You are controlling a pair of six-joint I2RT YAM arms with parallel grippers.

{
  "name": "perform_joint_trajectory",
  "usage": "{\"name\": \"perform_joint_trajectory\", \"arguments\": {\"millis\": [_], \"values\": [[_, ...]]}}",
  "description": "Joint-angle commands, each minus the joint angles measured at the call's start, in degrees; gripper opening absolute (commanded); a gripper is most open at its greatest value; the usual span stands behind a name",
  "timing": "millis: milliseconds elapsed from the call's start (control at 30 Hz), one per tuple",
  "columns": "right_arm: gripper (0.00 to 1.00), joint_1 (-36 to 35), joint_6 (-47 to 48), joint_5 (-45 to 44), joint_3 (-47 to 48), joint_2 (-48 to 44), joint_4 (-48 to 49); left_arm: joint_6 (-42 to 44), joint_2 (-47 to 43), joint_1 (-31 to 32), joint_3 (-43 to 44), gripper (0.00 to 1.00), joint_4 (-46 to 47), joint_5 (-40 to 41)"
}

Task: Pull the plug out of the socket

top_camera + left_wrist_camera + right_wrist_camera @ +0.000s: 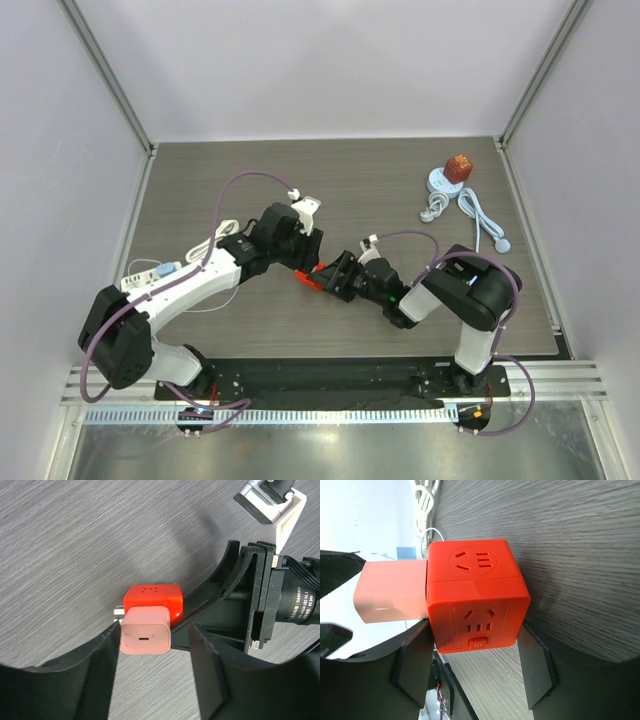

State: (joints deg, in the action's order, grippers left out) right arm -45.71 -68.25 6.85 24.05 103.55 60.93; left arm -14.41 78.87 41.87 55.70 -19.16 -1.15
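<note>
In the top view the left arm reaches from the lower left toward the middle of the table (400, 180). There the left gripper (153, 639) meets the right one.

In the left wrist view, the jaws stand partly open on either side of the pink plug (145, 636). The finger on the left of the frame (97, 670) touches the plug's edge. The finger on the right shows a clear gap, so nothing is clamped yet.

The plug sits low in the centre of that view, still pushed fully into the red socket (152, 600) just above it.

To the right, the right gripper (476, 630) has the socket pinched between its two pads, one on each side of the cube's lower half. The cube is held just above the table and the plug sticks out toward the left of that frame.

The step in hand looks like taking hold of the plug. To do it well:
- The left jaws should close squarely on the plug's two flat sides, keeping behind the seam so they do not also catch the red cube.
- The pull should run straight along the line of the pins, away from the socket, without twisting or levering.
- The right gripper needs to stay firm, since its hold on the smooth cube is the only thing resisting the pull.

At the upper right of the top view a white cable (483, 218) lies well apart from all this.
</note>
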Motion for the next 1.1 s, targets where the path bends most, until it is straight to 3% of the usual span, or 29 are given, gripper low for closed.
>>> {"name": "perform_joint_trajectory", "arguments": {"millis": [0, 167, 367, 567, 667, 767, 800, 833, 967, 1067], "values": [[0.01, 0.10, 1.54, 0.62, -0.85, 0.87, -0.37, 0.44, 1.37, 0.23, 1.34, 0.59, -1.58, -1.14], [0.01, 0.45, 1.19, 1.15, -1.03, 0.78, -0.19, 0.09, 1.99, 0.23, 1.16, 0.70, -1.76, -0.79], [0.01, 0.80, 1.10, 1.67, -1.11, 0.87, 0.42, 0.00, 4.27, 0.23, 1.86, 0.66, -2.72, -0.52], [0.01, 0.89, 0.93, 2.20, -0.94, 1.48, 1.12, -0.17, 5.24, 0.23, 1.69, 0.55, -1.59, -1.75], [0.01, 0.89, 0.75, 2.46, -0.94, 1.75, 1.56, 0.09, 4.89, 0.23, 1.52, 0.44, -0.97, -1.49], [0.01, 0.89, 0.84, 2.29, -0.94, 1.75, 1.30, 0.44, 3.93, 0.23, 0.55, 0.22, 0.96, -1.75], [0.01, 0.89, 0.66, 2.03, -0.85, 1.75, 0.69, 0.88, 3.05, 0.23, 0.29, 0.07, 1.40, -2.36], [0.01, 0.89, 0.66, 1.85, -0.68, 1.75, 0.34, 0.97, 2.26, 0.15, -0.76, 0.00, 2.88, -2.46], [0.01, 0.63, 1.79, -0.96, 0.38, -0.09, -6.85, -1.40, -3.45, 0.06, -5.33, 0.00, 9.22, -1.06], [0.01, -0.25, 4.43, -6.57, 1.25, -4.13, -16.77, -6.40, -5.48, -1.60, -6.66, 0.00, 8.88, 0.71]]}}
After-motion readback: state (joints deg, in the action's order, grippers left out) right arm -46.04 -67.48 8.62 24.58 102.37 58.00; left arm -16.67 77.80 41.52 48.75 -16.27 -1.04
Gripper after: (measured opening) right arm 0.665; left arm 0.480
